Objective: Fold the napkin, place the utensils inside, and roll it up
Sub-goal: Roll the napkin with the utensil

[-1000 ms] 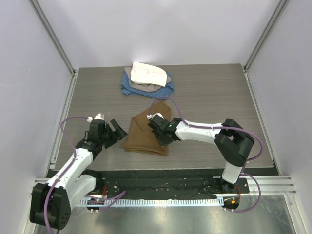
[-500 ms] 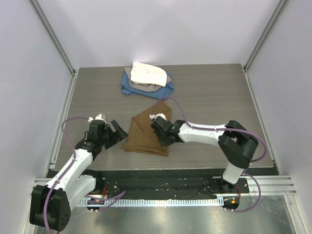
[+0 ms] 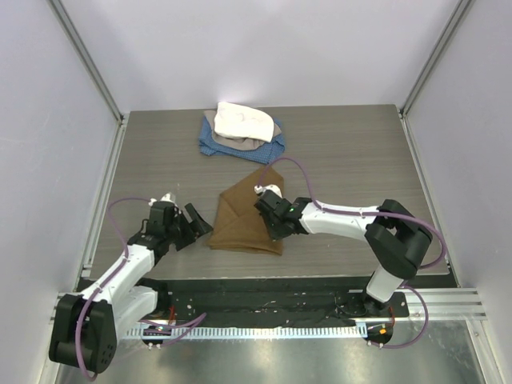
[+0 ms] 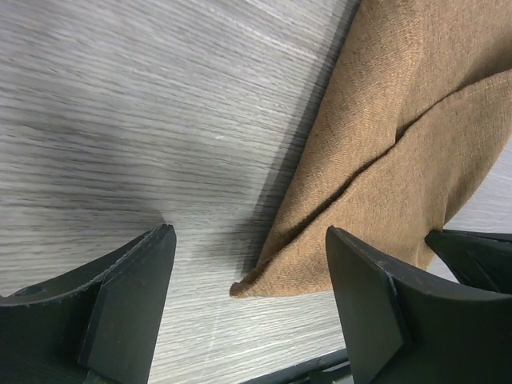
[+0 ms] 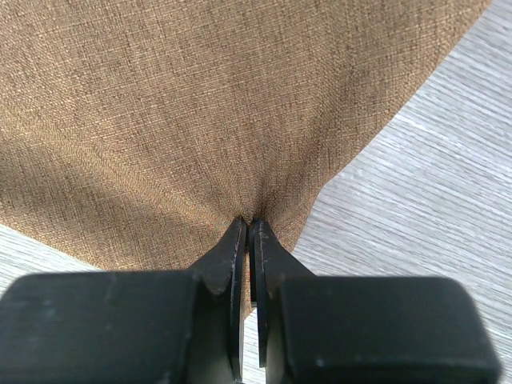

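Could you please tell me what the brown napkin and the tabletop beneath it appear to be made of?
The napkin: coarse woven cloth, linen-like, matte; the criss-cross weave shows and it creases softly. The tabletop: probably grey wood-look laminate, smooth and faintly sheened; fine straight grain lines.

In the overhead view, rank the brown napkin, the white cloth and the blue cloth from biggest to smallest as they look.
1. brown napkin: clearly largest.
2. white cloth.
3. blue cloth: only its edges show under the pile, so its true size is hidden and this place is unsure.
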Robot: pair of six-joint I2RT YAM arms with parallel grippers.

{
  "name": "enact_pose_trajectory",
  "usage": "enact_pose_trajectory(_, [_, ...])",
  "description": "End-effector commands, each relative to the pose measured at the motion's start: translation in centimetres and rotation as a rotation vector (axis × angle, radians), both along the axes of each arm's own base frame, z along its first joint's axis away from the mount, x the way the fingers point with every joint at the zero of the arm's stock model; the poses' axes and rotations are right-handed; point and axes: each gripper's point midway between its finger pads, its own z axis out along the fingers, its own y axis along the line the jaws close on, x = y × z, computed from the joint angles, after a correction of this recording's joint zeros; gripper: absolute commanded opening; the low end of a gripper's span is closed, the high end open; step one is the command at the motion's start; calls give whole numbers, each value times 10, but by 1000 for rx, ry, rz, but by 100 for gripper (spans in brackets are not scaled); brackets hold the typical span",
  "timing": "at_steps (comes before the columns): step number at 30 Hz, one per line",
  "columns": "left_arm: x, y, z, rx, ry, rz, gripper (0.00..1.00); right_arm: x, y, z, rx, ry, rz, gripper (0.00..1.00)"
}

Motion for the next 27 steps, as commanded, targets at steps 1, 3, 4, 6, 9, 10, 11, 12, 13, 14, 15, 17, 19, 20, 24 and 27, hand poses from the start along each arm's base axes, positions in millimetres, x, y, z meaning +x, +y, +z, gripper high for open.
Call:
enact_pose_trajectory(1, [7, -11, 6, -62, -46, -18, 80, -4, -17, -3, -9, 19, -45, 9])
enact_pose_trajectory(3, [7, -13, 6, -72, -48, -21, 80, -5, -16, -2, 9, 22, -45, 12])
enact_pose_trajectory(4, [6, -13, 5, -73, -47, -22, 80, -4, -15, 0, 17, 19, -43, 13])
enact_pose_trajectory(6, [6, -12, 6, -75, -51, -20, 80, -3, -14, 4, 29, 12, -43, 15])
enact_pose_trajectory(9, [6, -13, 7, -77, -51, -21, 80, -2, -15, 9, 42, 1, -46, 13])
enact_pose_trajectory(10, [6, -13, 7, -78, -52, -20, 80, -2, -14, 11, 48, -1, -43, 12])
enact_pose_trajectory(11, [6, -13, 8, -80, -55, -20, 80, -1, -13, 14, 59, -4, -42, 12])
enact_pose_trajectory(12, [7, -14, 9, -82, -58, -22, 80, -2, -13, 15, 63, -6, -40, 12])
enact_pose_trajectory(13, [6, -13, 8, -80, -57, -21, 80, -2, -13, 17, 72, -6, -39, 13])
enact_pose_trajectory(14, [7, -13, 8, -81, -56, -21, 80, -1, -12, 20, 79, -12, -39, 13])
enact_pose_trajectory(15, [6, -13, 8, -82, -55, -22, 80, -1, -13, 21, 83, -12, -40, 15])
enact_pose_trajectory(17, [6, -13, 7, -81, -52, -21, 80, -1, -12, 23, 95, -14, -39, 16])
enact_pose_trajectory(19, [6, -14, 8, -81, -53, -22, 80, 0, -14, 23, 94, -15, -42, 16])
enact_pose_trajectory(20, [6, -13, 7, -82, -52, -22, 80, -1, -14, 21, 90, -10, -38, 15])
enact_pose_trajectory(24, [6, -14, 9, -86, -55, -25, 80, -3, -18, 11, 67, 6, -38, 13])
enact_pose_trajectory(27, [4, -16, 9, -95, -52, -35, 80, -2, -21, 8, 52, 3, -43, 11])
